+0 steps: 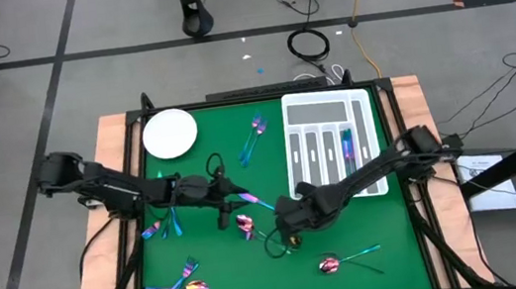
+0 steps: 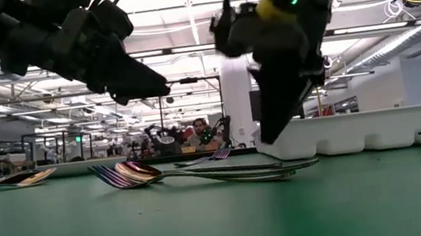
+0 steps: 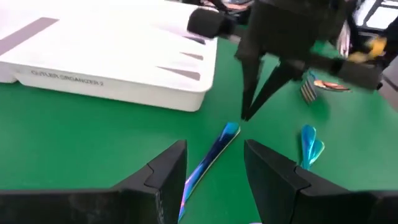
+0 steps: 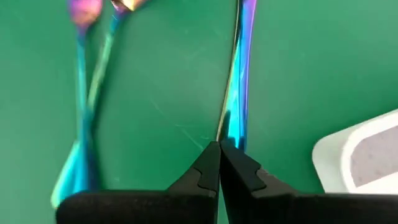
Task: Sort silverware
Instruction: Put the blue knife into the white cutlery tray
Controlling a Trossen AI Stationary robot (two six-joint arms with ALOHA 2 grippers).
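The left gripper (image 3: pixel 214 171), fingers spread, straddles 1 knife (image 3: pixel 211 155) to lift it; the right gripper (image 4: pixel 219 165), fingers pressed together, steadies its tip near the tray (image 3: pixel 124 81).

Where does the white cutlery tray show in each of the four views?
High view: the tray lies right of centre, at the mat's far right.
Low view: the tray stands at the right, behind the silverware.
Left wrist view: the tray fills the upper left.
Right wrist view: only a corner of the tray shows, at the lower right.
Shared landmark: the green mat under it.
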